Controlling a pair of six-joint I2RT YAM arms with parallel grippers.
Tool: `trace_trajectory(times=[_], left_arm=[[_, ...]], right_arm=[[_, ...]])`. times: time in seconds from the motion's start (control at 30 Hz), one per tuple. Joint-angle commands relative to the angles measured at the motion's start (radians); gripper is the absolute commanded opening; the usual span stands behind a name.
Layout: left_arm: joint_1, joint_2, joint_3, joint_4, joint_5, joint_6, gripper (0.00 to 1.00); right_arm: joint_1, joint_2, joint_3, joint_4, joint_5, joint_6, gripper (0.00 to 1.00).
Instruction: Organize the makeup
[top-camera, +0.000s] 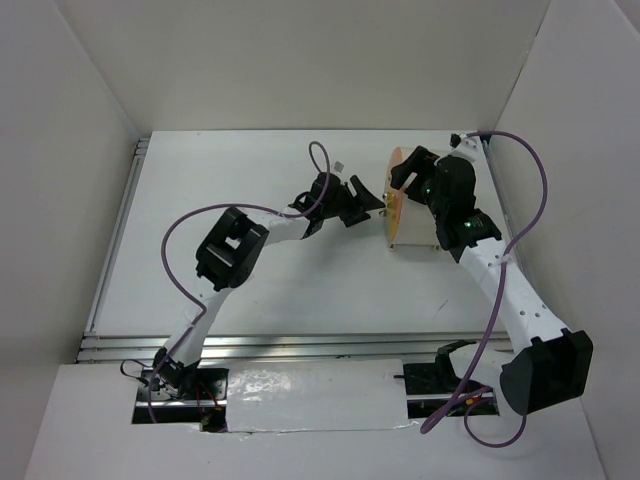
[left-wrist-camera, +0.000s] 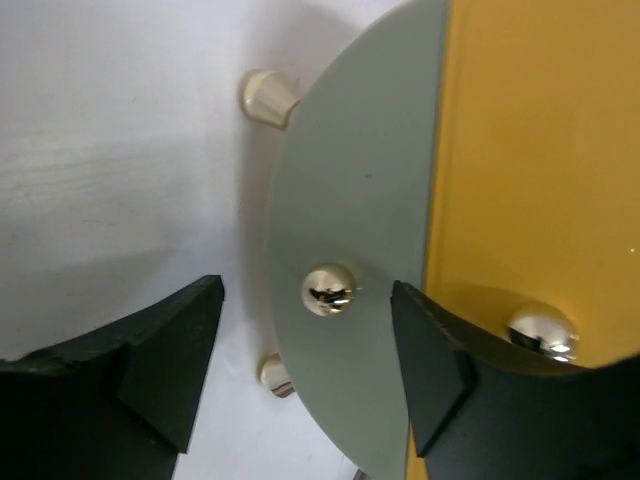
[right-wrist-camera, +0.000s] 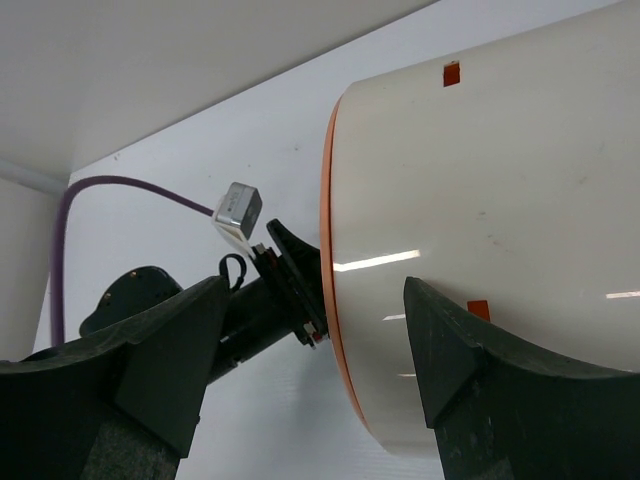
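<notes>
No palettes, packets or pencil sticks show in any view; the makeup is hidden or out of view. The cream cylindrical container with an orange front lies at the back right of the table. My left gripper is open at its front; in the left wrist view the gripper straddles a silver knob on the grey-cream front panel, without touching it. My right gripper is open above the container; in the right wrist view the gripper spans the orange-rimmed end of the cream body.
An orange panel with a second silver knob lies right of the grey one. Two cream feet stand on the white table. White walls close the back and both sides. The left arm's purple cable loops nearby.
</notes>
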Motion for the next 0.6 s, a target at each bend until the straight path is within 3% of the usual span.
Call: trace_trajectory(times=[0.0, 0.1, 0.3, 0.57], left_arm=[[0.005, 0.037, 0.037, 0.061, 0.047, -0.027, 0.78], [0.003, 0.058, 0.049, 0.077, 0.07, -0.05, 0.69], [0.003, 0.083, 0.052, 0.146, 0.099, -0.089, 0.69], [-0.003, 0.115, 0.075, 0.206, 0.099, -0.115, 0.56]], right_arm=[[-0.011, 0.053, -0.03, -0.129, -0.011, 0.001, 0.8], [-0.012, 0.053, -0.032, -0.126, -0.011, 0.004, 0.8], [-0.014, 0.05, -0.036, -0.123, -0.014, 0.006, 0.8], [-0.014, 0.039, -0.043, -0.124, -0.02, 0.004, 0.8]])
